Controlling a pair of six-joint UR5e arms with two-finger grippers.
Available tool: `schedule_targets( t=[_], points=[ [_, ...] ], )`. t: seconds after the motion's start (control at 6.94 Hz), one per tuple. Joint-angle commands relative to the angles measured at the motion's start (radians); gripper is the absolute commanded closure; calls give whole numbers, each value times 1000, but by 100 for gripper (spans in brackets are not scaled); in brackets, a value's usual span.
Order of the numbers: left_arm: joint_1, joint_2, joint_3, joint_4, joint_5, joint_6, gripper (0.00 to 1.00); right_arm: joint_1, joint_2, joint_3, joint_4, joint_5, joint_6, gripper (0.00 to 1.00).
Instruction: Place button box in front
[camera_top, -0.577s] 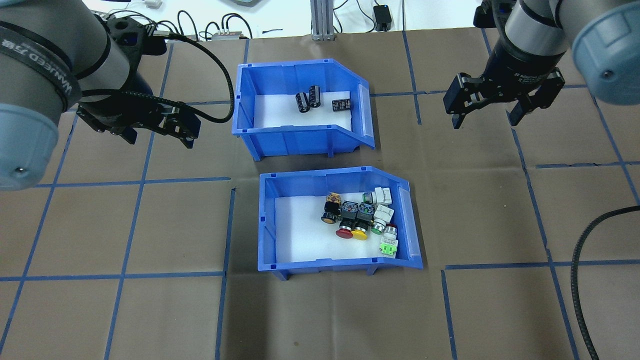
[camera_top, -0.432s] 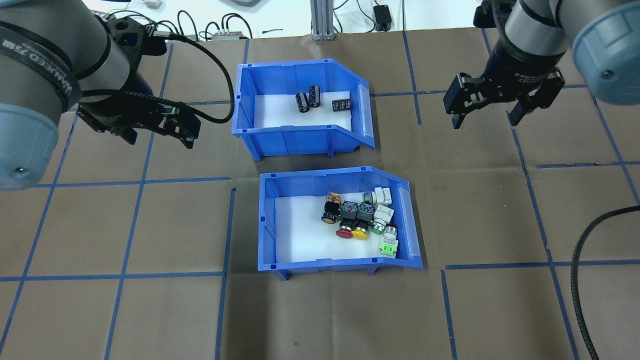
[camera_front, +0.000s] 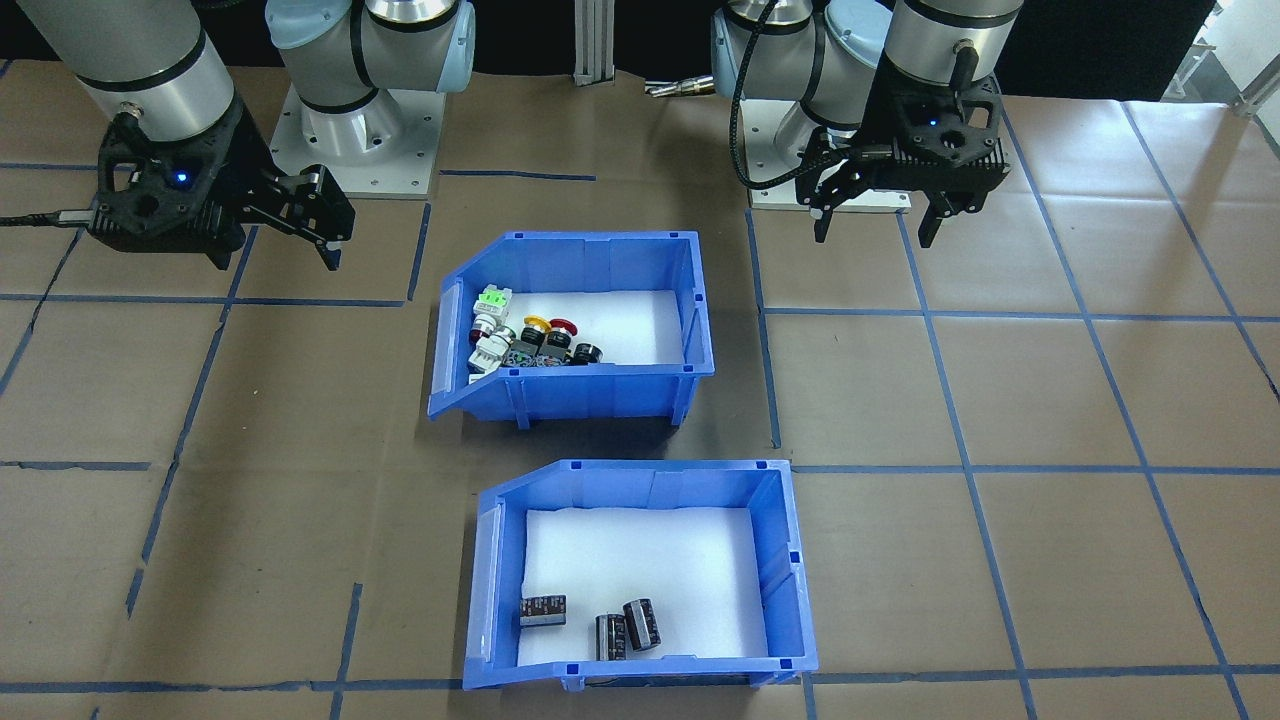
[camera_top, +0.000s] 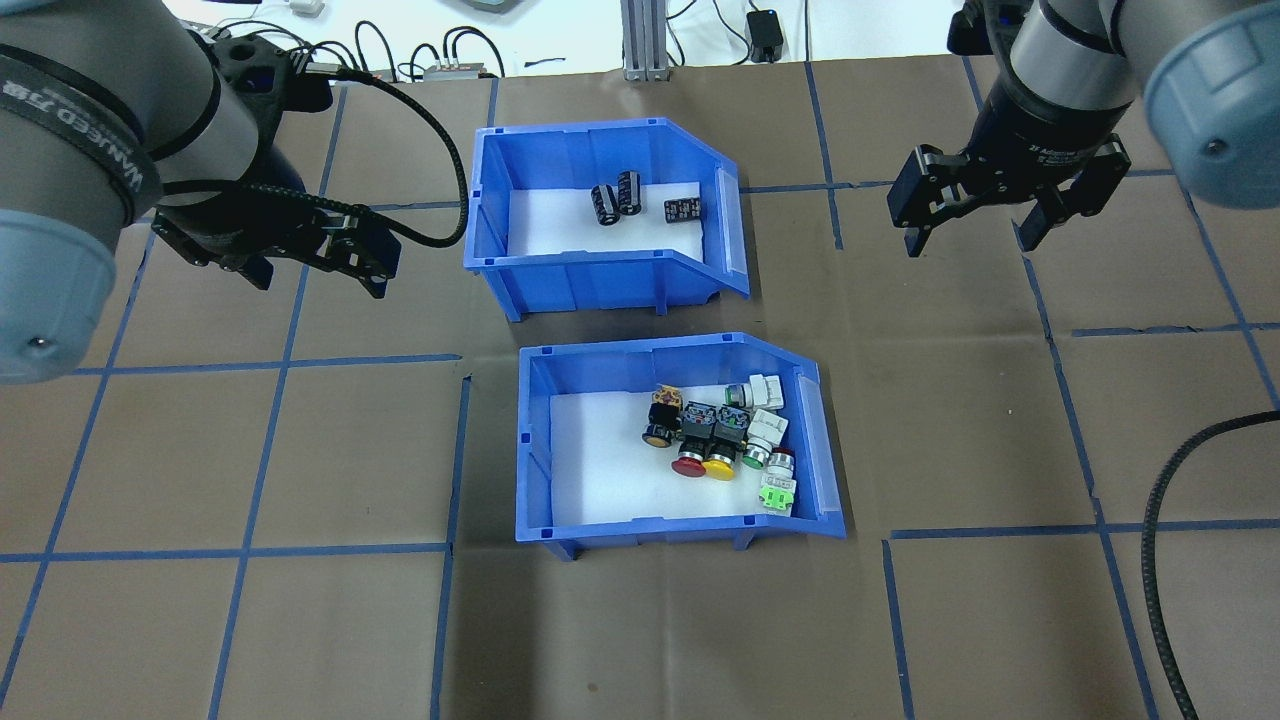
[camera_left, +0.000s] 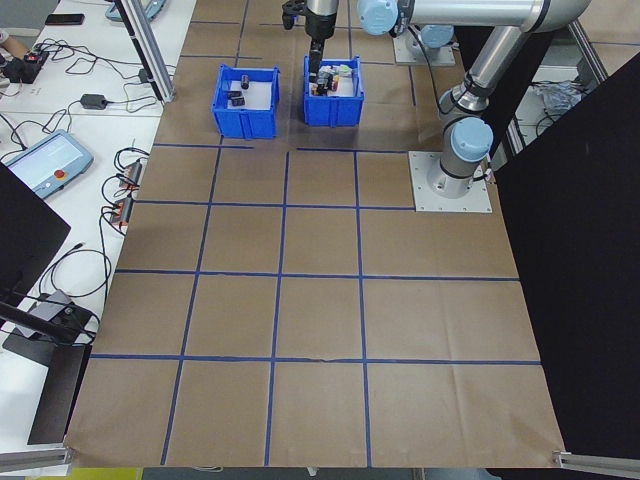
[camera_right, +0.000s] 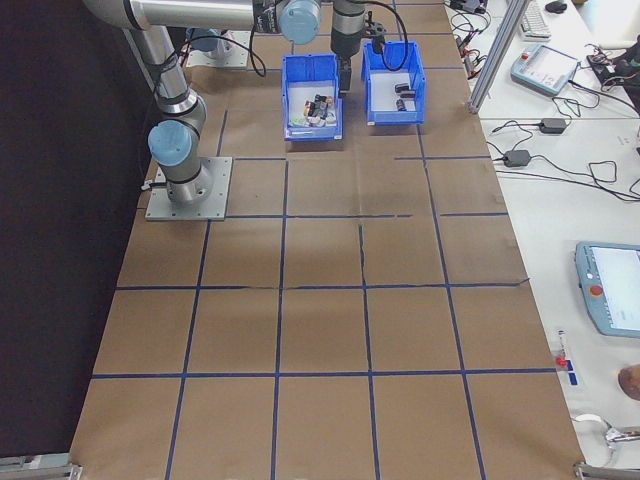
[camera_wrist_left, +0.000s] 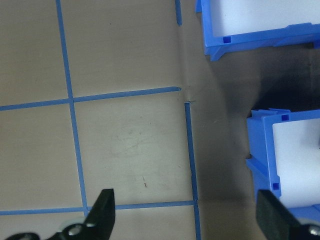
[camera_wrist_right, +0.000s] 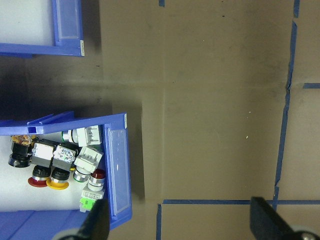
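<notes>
We see the button box (camera_top: 680, 440) sitting on the table (camera_top: 300, 620), on the side near the robot, with its bright buttons (camera_top: 720, 435) bunched by the sloped side. The other blue bin (camera_top: 600, 215), the one with three black cylinders (camera_top: 620, 195), sits just behind it, farther from the robot, and they do not touch. No one holds the button box, so we think the job has not really started and the box must be gripped and moved. Our left gripper (camera_top: 315, 255) hangs over bare table, wide open and holding nothing. Our right gripper (camera_top: 975, 225) hangs far off on the other side, also wide open and empty. Compared with a moment ago, almost nothing has changed: both boxes and both grippers are in the same spots.
</notes>
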Motion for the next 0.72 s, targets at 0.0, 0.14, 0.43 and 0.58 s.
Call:
schedule_targets(
  t=[0.0, 0.14, 0.43, 0.58],
  points=[
    [2, 2, -9, -1, 1, -4, 0, 0, 0, 0, 0, -1, 0, 0],
    [2, 0, -9, 0, 0, -4, 0, 0, 0, 0, 0, -1, 0, 0],
    [3, -1, -8, 0, 0, -4, 0, 0, 5, -5, -2, 1, 0, 0],
    [3, -1, -14, 11, -2, -4, 0, -1, 11, -9, -3, 10, -9, 0]
  ],
)
